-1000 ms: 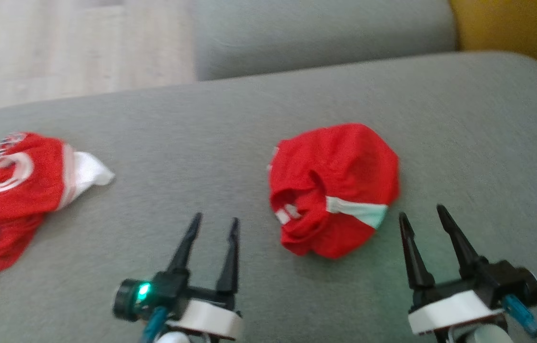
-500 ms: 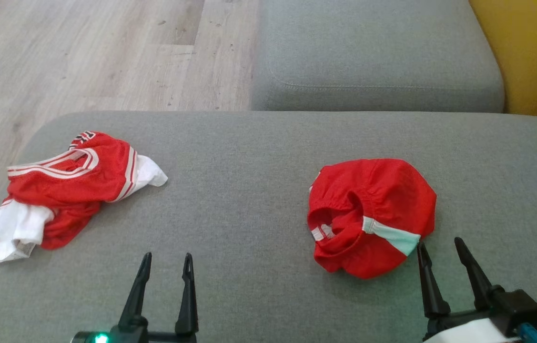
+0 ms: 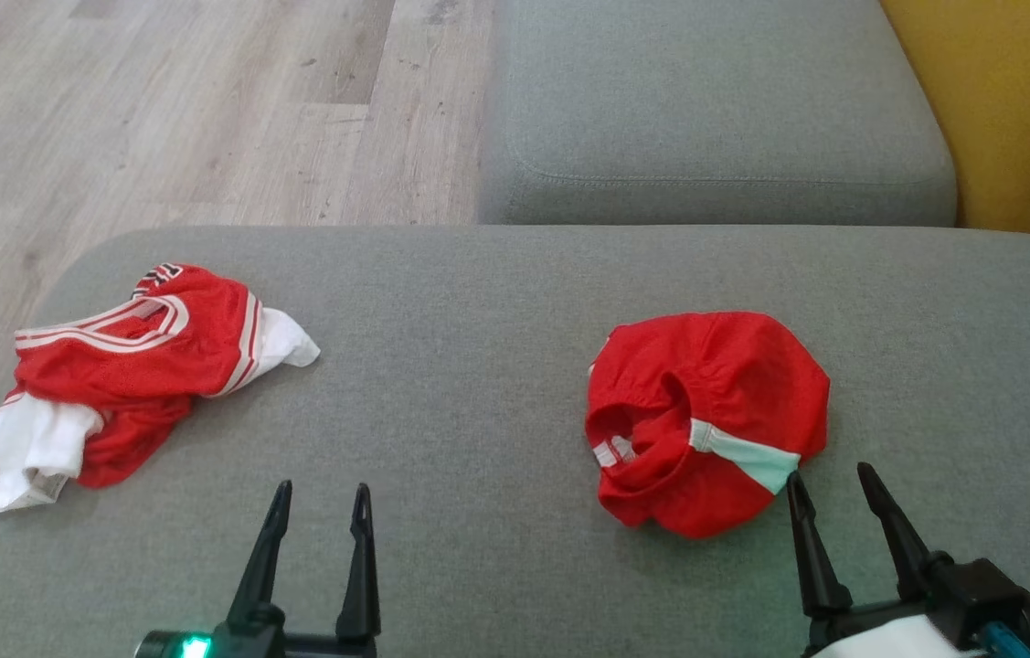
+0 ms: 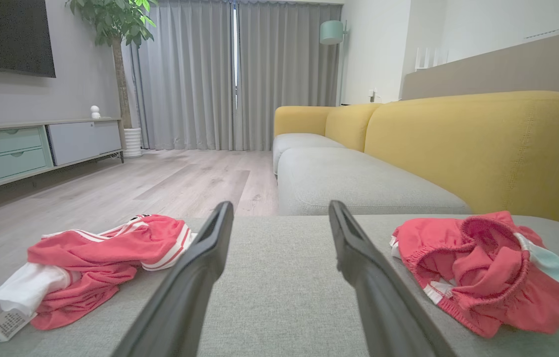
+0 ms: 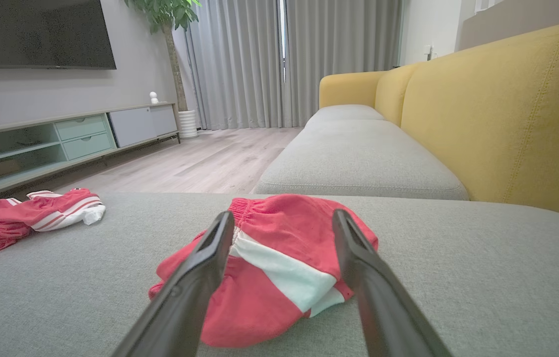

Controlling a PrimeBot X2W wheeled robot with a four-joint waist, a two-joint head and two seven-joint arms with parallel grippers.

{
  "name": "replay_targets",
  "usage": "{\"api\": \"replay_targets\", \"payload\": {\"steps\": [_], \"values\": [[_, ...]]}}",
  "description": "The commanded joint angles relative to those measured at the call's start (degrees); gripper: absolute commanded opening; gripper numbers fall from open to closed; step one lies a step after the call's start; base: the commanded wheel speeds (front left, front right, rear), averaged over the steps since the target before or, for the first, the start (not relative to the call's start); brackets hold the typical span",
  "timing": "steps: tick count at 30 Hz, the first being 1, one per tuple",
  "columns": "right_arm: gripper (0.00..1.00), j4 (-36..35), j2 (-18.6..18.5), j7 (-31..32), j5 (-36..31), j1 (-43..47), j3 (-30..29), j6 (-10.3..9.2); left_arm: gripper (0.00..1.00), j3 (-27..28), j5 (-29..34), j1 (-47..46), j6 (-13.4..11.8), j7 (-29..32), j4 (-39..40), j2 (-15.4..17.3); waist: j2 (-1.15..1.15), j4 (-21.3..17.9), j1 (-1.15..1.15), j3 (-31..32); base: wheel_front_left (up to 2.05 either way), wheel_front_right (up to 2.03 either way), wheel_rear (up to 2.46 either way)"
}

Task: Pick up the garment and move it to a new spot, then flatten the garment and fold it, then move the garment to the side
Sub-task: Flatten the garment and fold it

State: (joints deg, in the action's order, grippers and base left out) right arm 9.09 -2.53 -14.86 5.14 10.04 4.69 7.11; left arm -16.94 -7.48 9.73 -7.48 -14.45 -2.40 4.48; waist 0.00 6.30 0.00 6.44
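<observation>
A crumpled red garment (image 3: 706,411) with a pale stripe lies on the grey sofa cushion (image 3: 478,320), right of centre. My right gripper (image 3: 828,472) stands open just short of its near right edge. In the right wrist view the garment (image 5: 279,233) sits directly ahead between the open fingers of that gripper (image 5: 283,214), and I cannot tell whether they touch it. My left gripper (image 3: 321,487) is open over bare cushion, left of the garment (image 4: 482,267), its fingers (image 4: 200,277) holding nothing.
A second red and white garment (image 3: 126,366) lies bunched at the cushion's left end (image 4: 105,253). Another grey cushion (image 3: 716,119) lies beyond, a yellow backrest (image 3: 1017,110) runs along the right, and wooden floor (image 3: 158,110) lies past the far left edge.
The head camera has shifted and sharpened, so the whole picture moved. Both garments lie as before, and both grippers stay open.
</observation>
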Motion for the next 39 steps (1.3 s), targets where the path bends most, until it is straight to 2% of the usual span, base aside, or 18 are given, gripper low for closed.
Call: {"api": "replay_targets", "payload": {"steps": [1,16,21,24,31,39], "values": [[1.0,-1.55,-0.35,-0.14,0.46,-1.88,1.35,0.37,1.0,1.91,0.49,-1.72,0.45,-0.54,1.51,-0.93,0.0,-0.04,0.0,0.06,0.0,0.0,0.0],[1.0,-1.3,-0.35,-0.14,0.3,-2.5,2.03,0.37,1.0,1.71,0.25,-1.1,2.24,-0.54,1.32,-1.49,0.0,-0.97,0.0,-0.31,0.0,0.0,0.0],[1.0,-1.71,-0.35,-0.14,-0.16,-3.19,2.97,0.37,1.0,0.35,-0.89,-1.77,3.53,-0.54,1.77,-1.56,0.0,-2.89,0.0,-1.87,0.0,0.0,0.0],[1.0,-2.19,-0.35,-0.14,-0.63,-4.15,3.29,0.37,1.0,-3.19,-6.28,-4.32,5.51,-0.54,1.1,-1.58,0.0,-5.45,0.0,-3.73,0.0,0.0,0.0],[1.0,-3.02,-0.35,-0.14,-1.45,-5.66,4.2,0.37,1.0,-12.42,-17.17,-14.95,10.84,-0.43,-6.03,-1.59,0.0,-11.03,0.0,-7.7,0.0,0.0,0.0],[1.0,-4.45,-0.35,-0.14,-2.43,-8.51,6.01,0.37,1.0,-22.43,-28.23,-27.8,12.49,3.56,-10.52,-1.59,0.0,-16.34,0.0,-14.06,0.0,0.0,0.0]]}}
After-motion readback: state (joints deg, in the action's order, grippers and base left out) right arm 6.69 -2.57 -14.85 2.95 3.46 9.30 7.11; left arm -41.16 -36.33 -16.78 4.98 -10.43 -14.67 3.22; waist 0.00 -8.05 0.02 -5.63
